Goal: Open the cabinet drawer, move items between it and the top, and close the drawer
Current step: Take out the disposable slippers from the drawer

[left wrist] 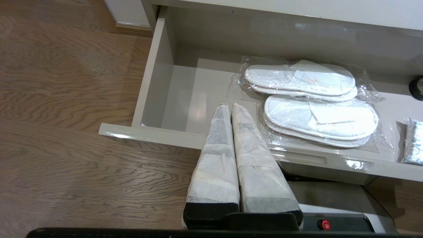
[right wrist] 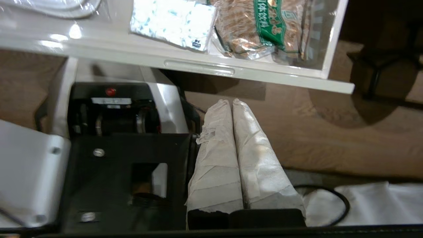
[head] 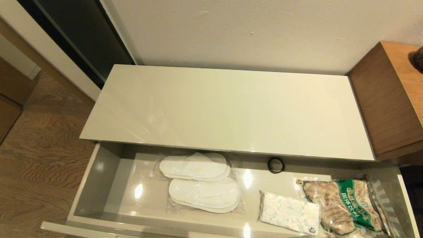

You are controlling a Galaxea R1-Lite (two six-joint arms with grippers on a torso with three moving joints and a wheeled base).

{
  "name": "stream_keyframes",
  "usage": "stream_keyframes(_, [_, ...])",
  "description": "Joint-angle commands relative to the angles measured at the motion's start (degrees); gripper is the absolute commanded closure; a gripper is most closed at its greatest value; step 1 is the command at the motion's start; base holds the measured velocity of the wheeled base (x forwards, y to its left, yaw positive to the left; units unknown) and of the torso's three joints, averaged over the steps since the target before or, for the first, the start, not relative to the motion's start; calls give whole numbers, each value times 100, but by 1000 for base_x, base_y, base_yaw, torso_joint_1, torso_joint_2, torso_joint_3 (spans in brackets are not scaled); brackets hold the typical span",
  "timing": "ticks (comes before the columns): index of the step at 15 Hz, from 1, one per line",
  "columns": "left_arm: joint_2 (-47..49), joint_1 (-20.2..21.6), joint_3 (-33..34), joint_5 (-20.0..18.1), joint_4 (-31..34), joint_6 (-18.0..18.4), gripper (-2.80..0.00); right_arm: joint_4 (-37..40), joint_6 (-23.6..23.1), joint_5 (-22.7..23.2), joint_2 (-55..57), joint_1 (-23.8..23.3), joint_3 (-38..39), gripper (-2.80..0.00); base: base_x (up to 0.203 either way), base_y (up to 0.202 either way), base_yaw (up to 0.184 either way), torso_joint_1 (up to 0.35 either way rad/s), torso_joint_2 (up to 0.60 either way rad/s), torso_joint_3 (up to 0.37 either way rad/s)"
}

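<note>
The cabinet drawer (head: pixel 99 175) stands pulled open below the glossy cream top (head: pixel 228 109), which is bare. Inside it lie bagged white slippers (head: pixel 201 181) at the middle left and a patterned tissue pack (head: pixel 289 213) near the front right. Neither gripper shows in the head view. My left gripper (left wrist: pixel 228 106) is shut and empty, its tips over the drawer's front panel (left wrist: pixel 158 134), beside the slippers (left wrist: pixel 317 105). My right gripper (right wrist: pixel 230 102) is shut and empty, low in front of the drawer front (right wrist: pixel 264 74), short of the tissue pack (right wrist: pixel 172 19).
A green-labelled bag of brown food (head: pixel 343 205) lies at the drawer's right end, and a black ring (head: pixel 276 165) sits at the back. A brown wooden cabinet (head: pixel 386 99) stands to the right. Wood floor (head: pixel 43 142) lies to the left. The robot's base (right wrist: pixel 112 132) sits below the drawer.
</note>
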State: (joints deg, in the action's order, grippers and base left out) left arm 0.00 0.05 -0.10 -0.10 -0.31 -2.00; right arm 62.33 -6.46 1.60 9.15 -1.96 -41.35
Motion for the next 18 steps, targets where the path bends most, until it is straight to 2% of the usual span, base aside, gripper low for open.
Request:
stream_keyframes(1, [0,4,1,1,-4,-2,0,-329,-123,2,-676,88,706,0,0,0,0,0,0,0])
stream_keyframes(4, [0,4,1,1,-4,-2,0,-2184,-237,-25,-800,134,1690,0,0,0,0,0,0,0])
stream_keyframes(7, [0,4,1,1,-4,-2,0,-4471,218,-48,-814,141,2962,0,0,0,0,0,0,0])
stream_keyframes(9, [0,4,1,1,2,-2,0,-5824,330,-40,-837,145,3974,0,0,0,0,0,0,0])
stream_keyframes(10, [0,4,1,1,4,-2,0,-6012,377,-40,-851,147,4212,0,0,0,0,0,0,0])
stream_keyframes(13, [0,-1,1,1,4,15,0,-6093,498,-52,-880,152,4029,0,0,0,0,0,0,0])
stream_keyframes(16, [0,3,1,1,-4,-2,0,-6134,68,-38,-889,152,4143,0,0,0,0,0,0,0])
stream_keyframes(18, [0,4,1,1,-4,-2,0,-6070,157,-53,-889,152,4127,0,0,0,0,0,0,0])
